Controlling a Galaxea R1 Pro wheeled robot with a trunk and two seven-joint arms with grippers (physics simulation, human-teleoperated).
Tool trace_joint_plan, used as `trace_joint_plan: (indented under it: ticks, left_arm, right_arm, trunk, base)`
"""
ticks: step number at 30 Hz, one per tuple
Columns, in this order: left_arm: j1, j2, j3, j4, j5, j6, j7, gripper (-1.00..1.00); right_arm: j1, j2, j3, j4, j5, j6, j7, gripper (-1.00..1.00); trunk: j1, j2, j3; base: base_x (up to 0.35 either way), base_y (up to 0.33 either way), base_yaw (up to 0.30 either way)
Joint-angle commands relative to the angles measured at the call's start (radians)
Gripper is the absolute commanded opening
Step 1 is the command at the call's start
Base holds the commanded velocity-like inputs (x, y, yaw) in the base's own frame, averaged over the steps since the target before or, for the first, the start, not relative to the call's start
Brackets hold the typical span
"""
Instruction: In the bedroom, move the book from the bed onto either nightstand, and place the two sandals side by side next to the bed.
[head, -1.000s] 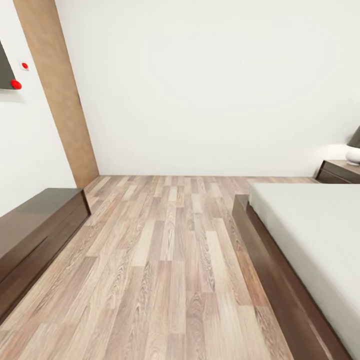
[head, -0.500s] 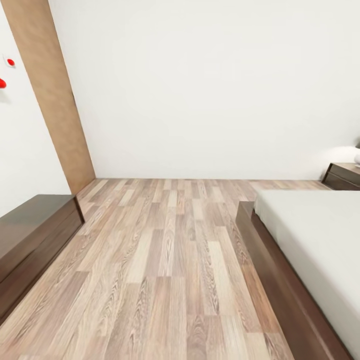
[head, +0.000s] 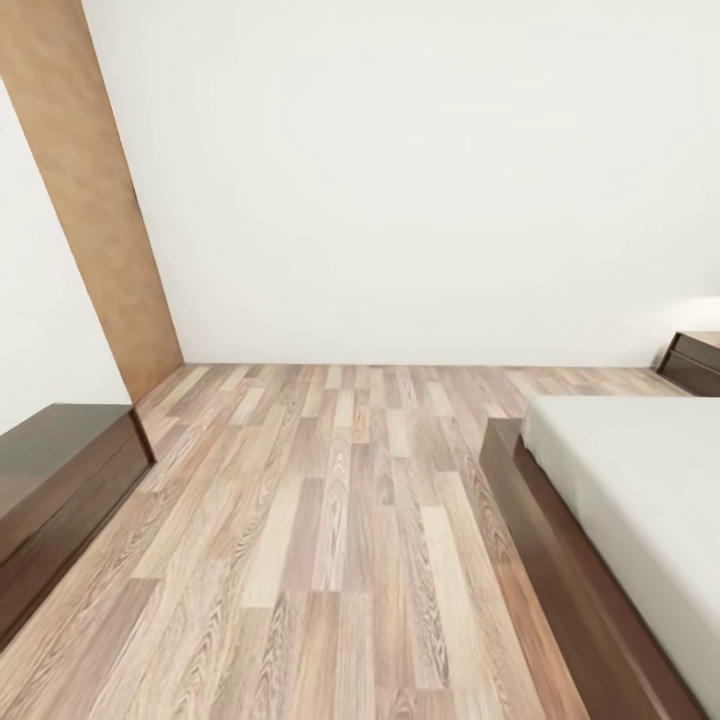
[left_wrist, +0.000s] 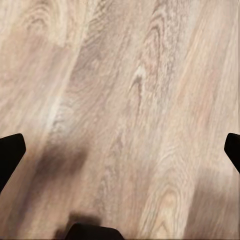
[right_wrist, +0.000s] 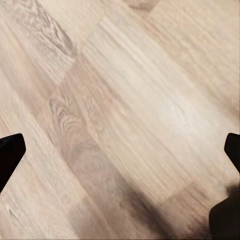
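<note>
In the head view the bed (head: 630, 500), with its dark brown frame and off-white mattress, fills the lower right. A corner of a dark nightstand (head: 695, 362) peeks in at the right edge by the far wall. The book and the two sandals are out of view. In the left wrist view my left gripper (left_wrist: 120, 150) is open, its black fingertips (left_wrist: 10, 152) spread wide over bare wood planks. My right gripper (right_wrist: 120, 150) stands open too in the right wrist view, fingertips (right_wrist: 10, 150) far apart above the floor, nothing held.
A long low dark wood cabinet (head: 55, 490) runs along the left wall. A tan wood panel (head: 95, 210) stands in the far left corner. A white wall (head: 400, 180) closes the far side. Wood-plank floor (head: 330, 520) stretches between cabinet and bed.
The whole head view has shifted: the camera has turned and moved forward. The red wall fittings at the left and the lamp on the nightstand have slid out of frame.
</note>
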Motion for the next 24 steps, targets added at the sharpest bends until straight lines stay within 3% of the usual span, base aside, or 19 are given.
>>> trace_joint_plan:
  ticks: [1, 24]
  left_arm:
    - [-0.001, 0.000, -0.008, 0.001, 0.006, -0.005, -0.002, 1.00]
    - [-0.001, 0.000, -0.008, 0.002, 0.006, -0.005, -0.002, 1.00]
  right_arm:
    - [-0.002, 0.002, 0.007, 0.005, -0.005, -0.006, 0.003, 1.00]
    - [-0.002, 0.007, 0.006, 0.004, -0.005, -0.011, -0.009, 1.00]
  trunk:
    - [0.000, 0.000, -0.001]
    - [0.000, 0.000, -0.001]
  base:
    - [0.344, 0.000, 0.000]
    - [0.344, 0.000, 0.000]
